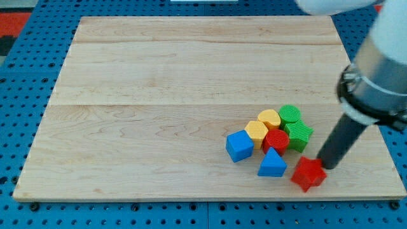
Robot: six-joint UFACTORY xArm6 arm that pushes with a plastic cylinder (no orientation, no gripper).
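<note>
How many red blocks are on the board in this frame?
2. One red cylinder sits inside the cluster; one red star lies apart at the view's lower right, touching my tip. None seem hidden.

— What does the arm look like from here?
— Its upper part [337, 5] is a smooth white, rounded shell at the view's top right; below it sits a broad grey cylindrical section [388, 54], blurred, with a black ring [369, 102] around its lower edge and a pale band under that

— And the rod?
— The rod [343, 137] is straight, dark, nearly black, round in section and plain; no markings, cables or screws can be made out on it; my tip [325, 165] is simply its blunt lower end, the same dark colour
</note>
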